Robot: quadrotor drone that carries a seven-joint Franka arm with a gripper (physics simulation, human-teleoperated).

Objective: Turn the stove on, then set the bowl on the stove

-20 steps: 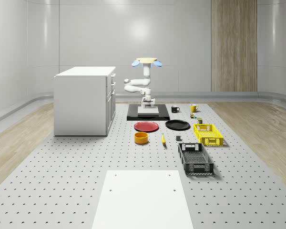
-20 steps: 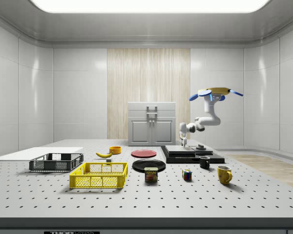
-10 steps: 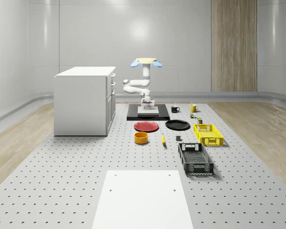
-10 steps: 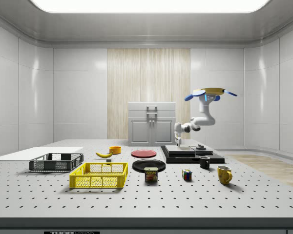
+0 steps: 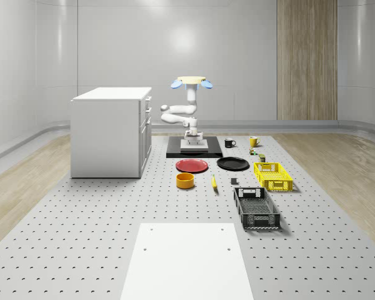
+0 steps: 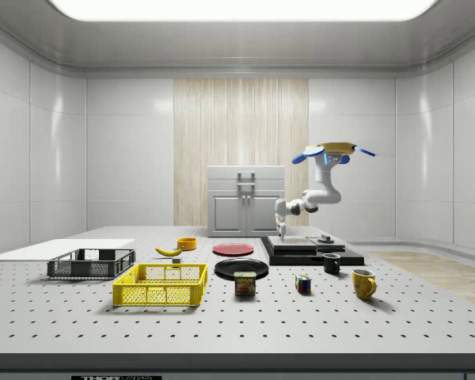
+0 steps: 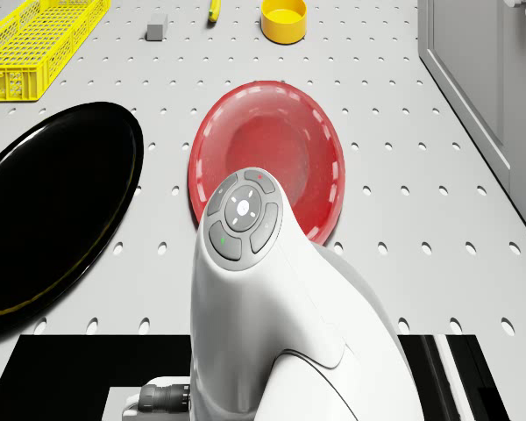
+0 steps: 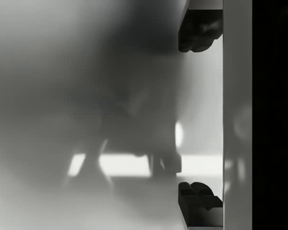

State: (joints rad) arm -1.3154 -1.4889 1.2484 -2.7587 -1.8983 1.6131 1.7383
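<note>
Grey perforated table [image 5: 81, 237] under a white-panelled room, a wood-grain strip on the back wall.

Containers: one yellow basket [image 5: 272, 175] and one black basket [image 5: 255, 207], both lattice-walled, nothing visible inside either; they sit in line along the whole-scene view's right side. One yellow bowl [image 5: 185, 180], interior bare in the drone view [image 7: 284, 19], standing apart from the stove, just in front of the red plate. Two mugs: one black [image 5: 229, 143], one yellow [image 5: 254, 141], contents not visible.

Flatware: one red plate [image 5: 192, 165], one black plate [image 5: 232, 164], side by side between stove and bowl.

Small items: one banana [image 5: 214, 182] beside the bowl, one tin [image 6: 245, 283], one coloured cube [image 6: 302, 284], one small grey block [image 5: 234, 181].

Fixtures: one white cabinet [image 5: 111, 131] at the whole-scene view's left; one white sheet [image 5: 186, 259] at the near edge; one black stove [image 5: 194, 148] behind the plates.

Open room: wide bare table left of the bowl and around the white sheet.

Robot: drone [image 5: 192, 81] hovers above the stove's rear; arm [image 5: 178, 114] folds down, gripper [image 6: 281, 230] close over the stove's front portion. Wrist view shows two dark fingertips [image 8: 198, 31] set well apart, nothing between them.
</note>
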